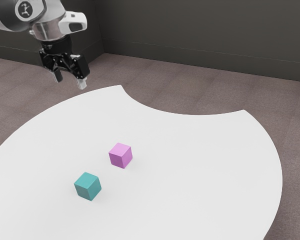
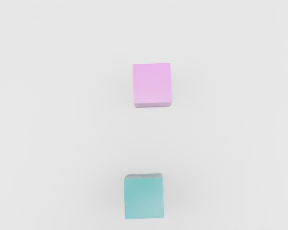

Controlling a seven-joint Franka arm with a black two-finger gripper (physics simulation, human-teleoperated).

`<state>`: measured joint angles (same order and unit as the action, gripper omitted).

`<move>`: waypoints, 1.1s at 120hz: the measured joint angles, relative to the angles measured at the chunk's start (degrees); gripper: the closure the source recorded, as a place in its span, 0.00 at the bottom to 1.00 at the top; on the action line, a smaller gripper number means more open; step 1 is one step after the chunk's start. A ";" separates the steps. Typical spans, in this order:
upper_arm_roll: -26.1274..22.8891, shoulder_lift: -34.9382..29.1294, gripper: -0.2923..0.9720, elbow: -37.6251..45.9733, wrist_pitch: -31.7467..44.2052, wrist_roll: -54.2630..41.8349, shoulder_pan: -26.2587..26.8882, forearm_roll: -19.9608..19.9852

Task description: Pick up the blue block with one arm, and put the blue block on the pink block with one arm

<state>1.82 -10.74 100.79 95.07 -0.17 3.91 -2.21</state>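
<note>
Remote session check-in: closest to the camera in the exterior view, the blue block (image 1: 87,186) (it renders more teal than blue, honestly) sits flat on the white bench (image 1: 200,175), on its own. A little past it, further back and toward the exterior view's right, is the pink block (image 1: 120,155). It's also flat on the bench, near the blue one but with a clear gap between them. From the wrist cam I'm looking straight down on both, with the blue block (image 2: 144,197) and the pink block (image 2: 152,85) roughly in line, apart, edges about parallel. Much further back, around the bench's far edge at the exterior view's upper left, my hand (image 1: 69,78) hangs high in the air, well apart from both blocks. It's pointing down with its fingers (image 1: 81,83) spread and empty. Behind all that there's brownish floor (image 1: 270,100) and a dark wall (image 1: 215,30).
</note>
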 joint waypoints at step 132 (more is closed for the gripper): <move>1.79 3.85 0.23 42.55 43.38 4.40 -1.09 5.54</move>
<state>3.60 -6.88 143.33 138.45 4.23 2.82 3.33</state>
